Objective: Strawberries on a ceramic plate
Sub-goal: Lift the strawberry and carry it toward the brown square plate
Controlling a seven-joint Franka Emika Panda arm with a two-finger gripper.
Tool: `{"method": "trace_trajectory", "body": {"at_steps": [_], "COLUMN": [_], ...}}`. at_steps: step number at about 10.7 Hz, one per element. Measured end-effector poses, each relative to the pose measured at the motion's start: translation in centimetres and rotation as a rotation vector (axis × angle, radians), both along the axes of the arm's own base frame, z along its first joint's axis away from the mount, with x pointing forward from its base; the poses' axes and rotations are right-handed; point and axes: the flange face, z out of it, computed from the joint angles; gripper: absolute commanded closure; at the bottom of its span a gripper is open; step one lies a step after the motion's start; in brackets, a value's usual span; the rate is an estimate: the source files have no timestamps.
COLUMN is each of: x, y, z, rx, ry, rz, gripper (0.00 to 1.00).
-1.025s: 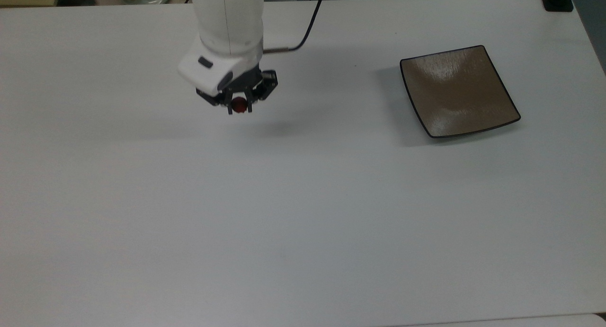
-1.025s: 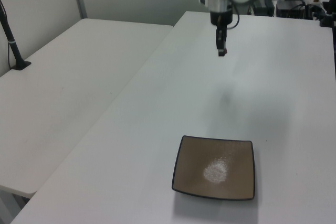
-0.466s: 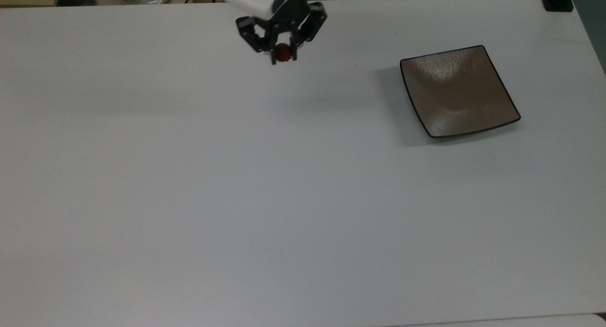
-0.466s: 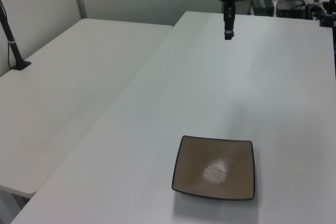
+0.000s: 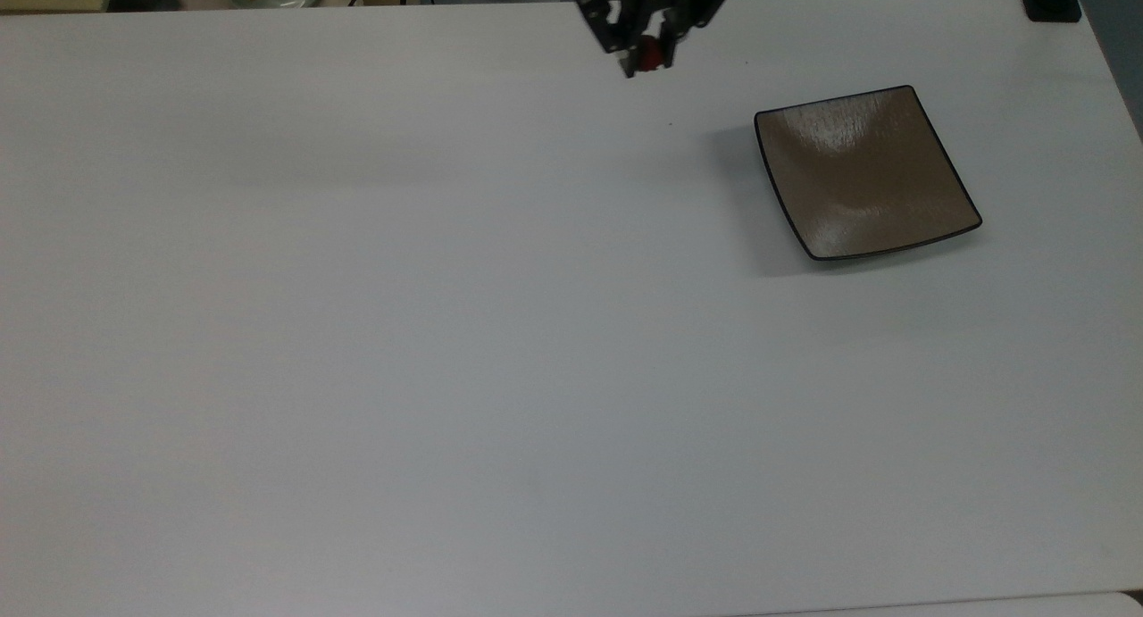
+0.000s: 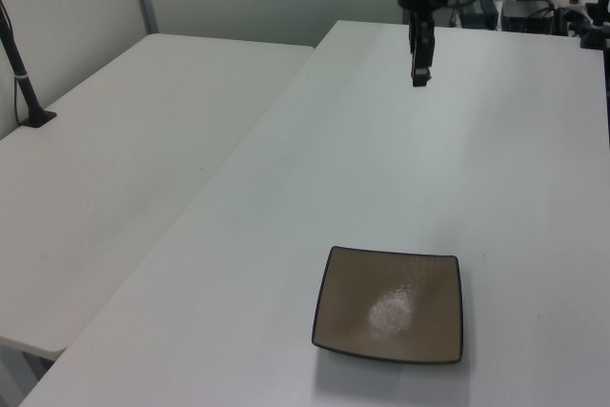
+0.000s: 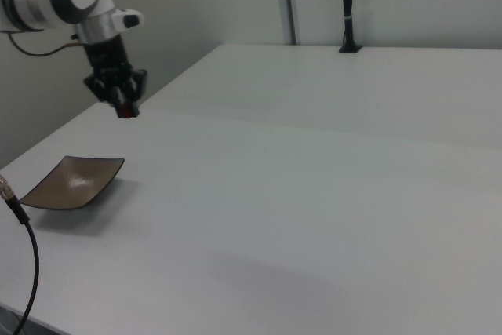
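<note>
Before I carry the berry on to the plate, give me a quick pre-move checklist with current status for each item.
1. Strawberry held between the fingers of the gripper: ok, the red berry shows there in the top view.
2. Berry lifted clear of the white table: ok, the gripper hangs above the surface in the right view.
3. Ceramic plate empty and ready: ok, nothing lies in it.
4. Path to the plate free: ok, bare table between them.
5. Gripper over the plate: not ok, it sits to the top view's left of it.
6. Grip firmness: cannot tell.
</note>
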Motion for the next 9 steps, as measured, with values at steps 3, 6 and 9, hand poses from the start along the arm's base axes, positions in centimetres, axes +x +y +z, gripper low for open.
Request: {"method": "trace_trajectory", "body": {"at_steps": [3,6,9], "x": [-2.4,-4.1,-4.8], "y": [6.4,12.4,18.3], "z": [-1.2,-4.6,-9.8], "rx": [-0.001,-0.010,0.011], "ry": [0.019,0.045,0.017], "rz": [0.004,-0.007,-0.046], "gripper": [0.86,0.86,0.86]}}
